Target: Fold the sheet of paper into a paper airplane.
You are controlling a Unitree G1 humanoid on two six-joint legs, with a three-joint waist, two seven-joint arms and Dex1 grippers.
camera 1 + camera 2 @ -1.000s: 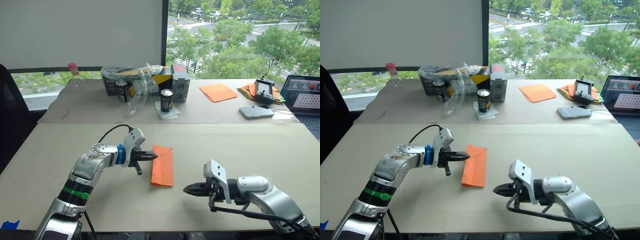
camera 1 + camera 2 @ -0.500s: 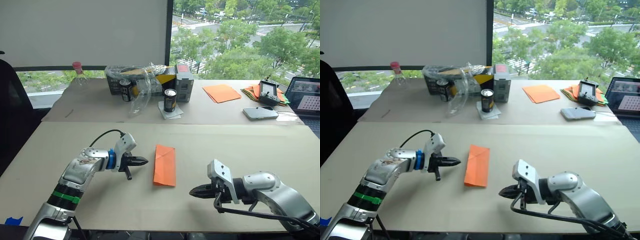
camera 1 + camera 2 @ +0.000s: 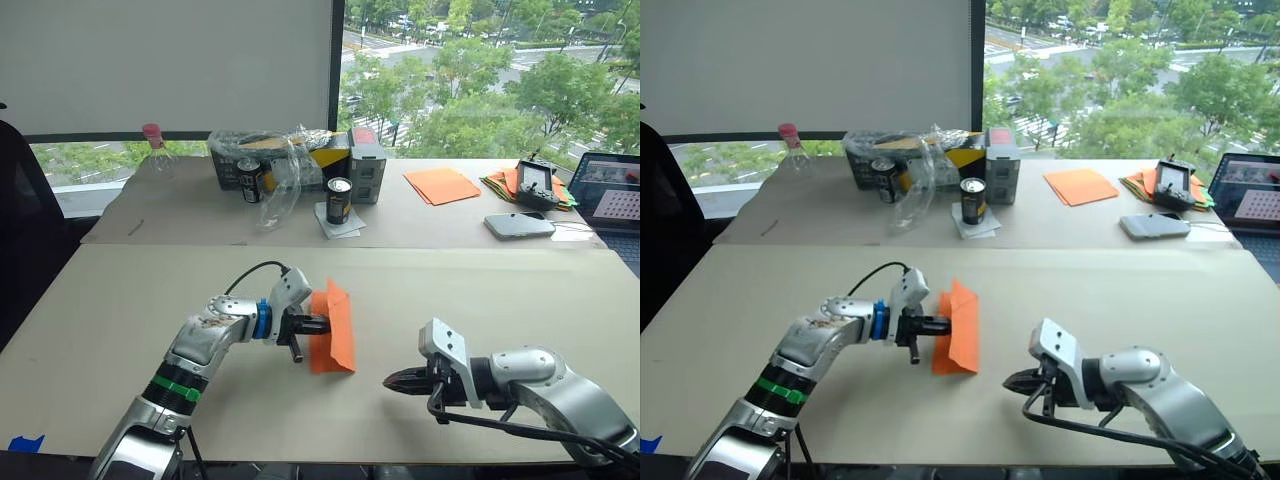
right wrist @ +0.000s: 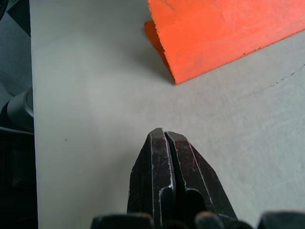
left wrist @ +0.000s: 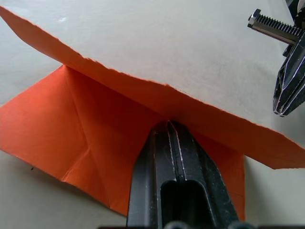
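Nearest, right gripper [image 3: 392,380] pinched shut, empty, just right of the sheet of paper [image 3: 334,327]. Mid-table, left gripper [image 3: 322,323] closed, tips tucked under a lifted flap. Folded lengthwise with diagonal creases; wings and nose seemingly still to do.

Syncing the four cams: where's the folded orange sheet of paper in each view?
Left eye: sheet of paper, table centre, at left gripper tip.
Right eye: same spot.
Left wrist: lifted flap over fingers.
Right wrist: corner ahead.
Shared landmark: right gripper.
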